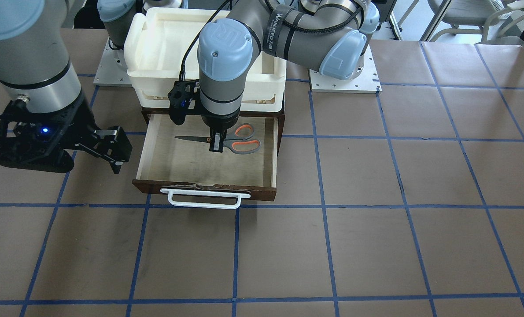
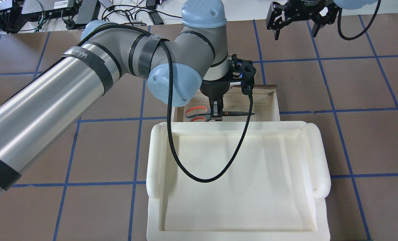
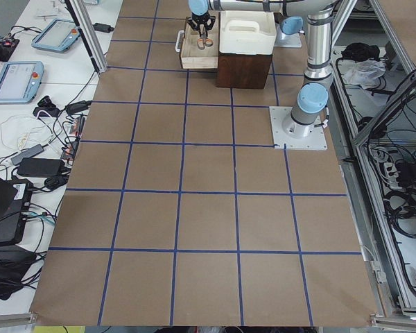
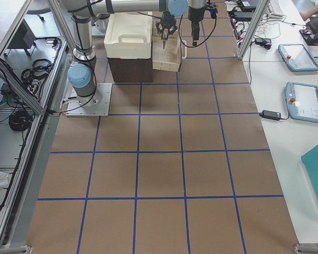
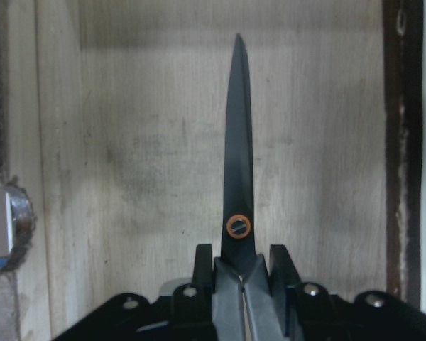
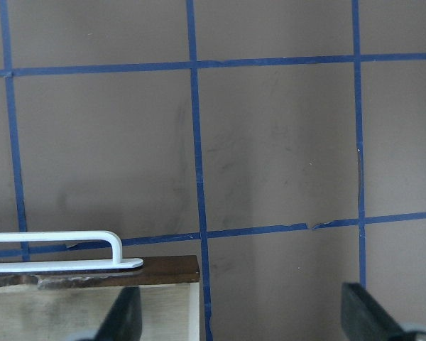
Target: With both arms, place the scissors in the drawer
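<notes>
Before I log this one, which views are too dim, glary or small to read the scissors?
Left wrist view: dim and grainy, but the scissors clearly readable between the fingers. Overhead view: bright streaks on the left arm, foam tray nearly washed out. Front-facing view: even, sharp. Side views: scissors tiny.

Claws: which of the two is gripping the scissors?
The left claw, down in the drawer and shut on the scissors near their pivot; the right claw hangs open outside the drawer, holding nothing.
</notes>
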